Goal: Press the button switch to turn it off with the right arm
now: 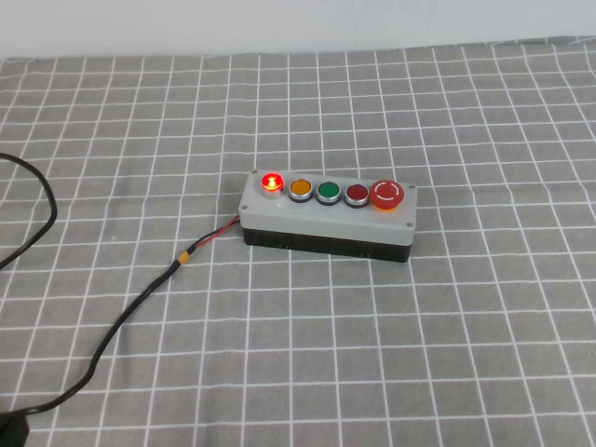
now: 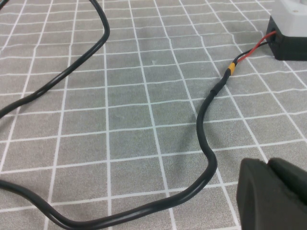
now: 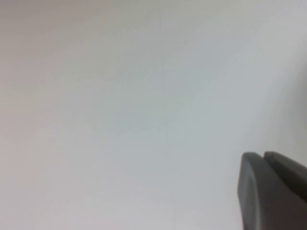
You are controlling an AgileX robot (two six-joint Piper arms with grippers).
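The button switch (image 1: pixel 326 214) lies mid-table: a light grey top on a black base. Its small lamp (image 1: pixel 271 182) glows red. Beside it in a row are the yellow (image 1: pixel 300 188), green (image 1: pixel 328 192) and red (image 1: pixel 357 195) buttons, then the large red mushroom button (image 1: pixel 386 195). A red-black wire (image 1: pixel 219 233) leaves its left end. The right arm is out of the high view. My right gripper (image 3: pixel 263 155) is shut and empty, facing a plain white surface. My left gripper (image 2: pixel 268 164) is shut and empty, low over the cloth left of the box corner (image 2: pixel 290 33).
A grey cloth with a white grid (image 1: pixel 447 354) covers the table. A thick black cable (image 1: pixel 121 321) runs from the wire to the near left edge, and a second loop (image 1: pixel 42 200) lies at the far left. The cable (image 2: pixel 206 124) curves close to my left gripper.
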